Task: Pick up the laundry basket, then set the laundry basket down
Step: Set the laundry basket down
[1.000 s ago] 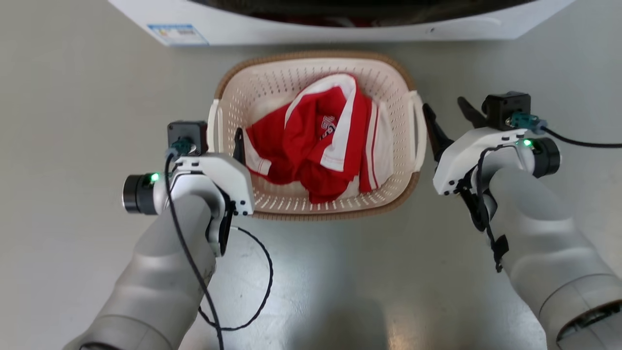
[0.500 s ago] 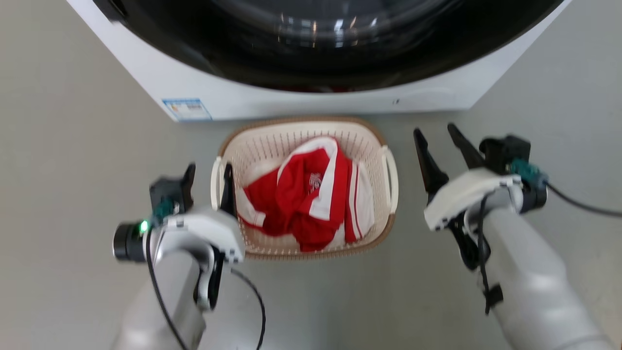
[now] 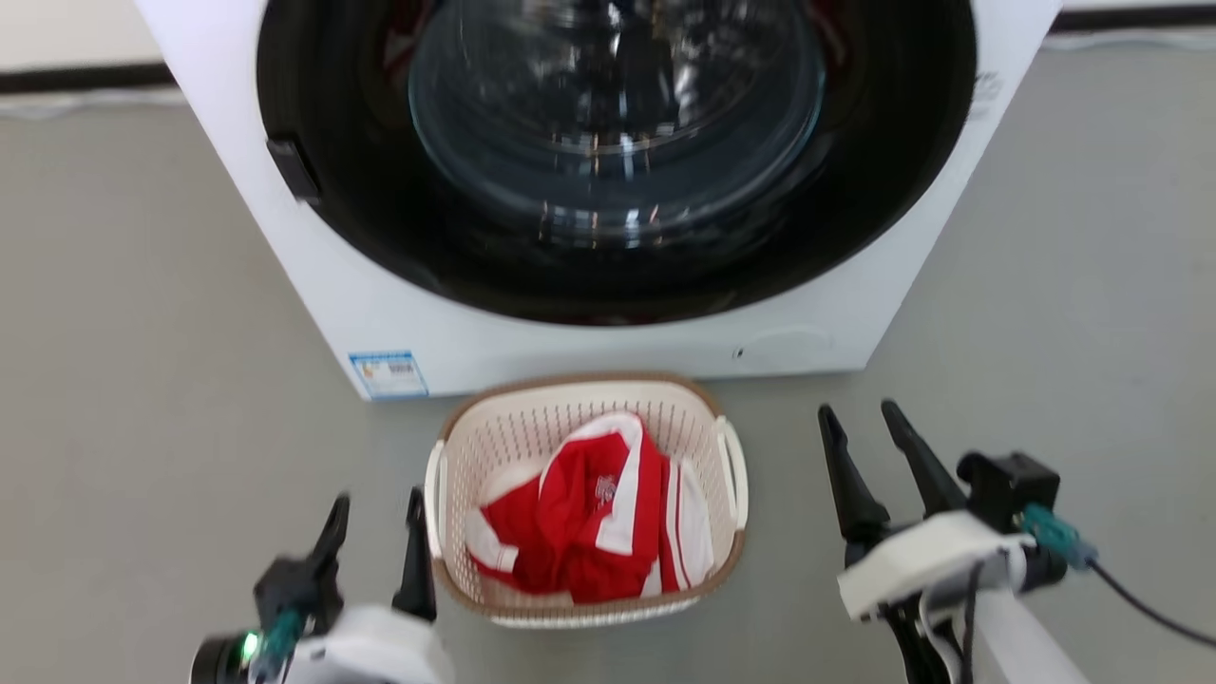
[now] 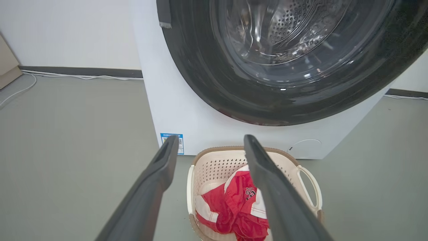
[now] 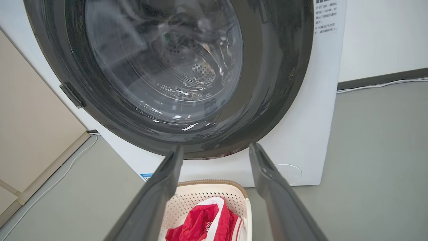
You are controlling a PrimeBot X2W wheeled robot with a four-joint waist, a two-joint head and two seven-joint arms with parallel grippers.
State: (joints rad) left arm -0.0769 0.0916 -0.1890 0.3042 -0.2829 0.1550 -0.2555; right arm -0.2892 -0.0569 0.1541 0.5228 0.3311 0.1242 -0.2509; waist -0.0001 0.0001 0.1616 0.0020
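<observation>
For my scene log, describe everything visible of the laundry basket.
The laundry basket is cream perforated plastic, rounded-rectangular, with a brown woven-look rim and white loop handles on two sides. It stands upright on the grey floor before the washing machine, holding a crumpled red-and-white garment.

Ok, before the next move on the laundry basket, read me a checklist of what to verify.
1. Left pincer open: ok, fingers spread well above the laundry basket's left handle, gripping nothing.
2. Right pincer open: ok, apart from the right handle.
3. Basket upright on the floor: ok.
4. Red and white garment wholly inside the basket: ok.
5. Gap between basket and washing machine: cannot tell.
</observation>
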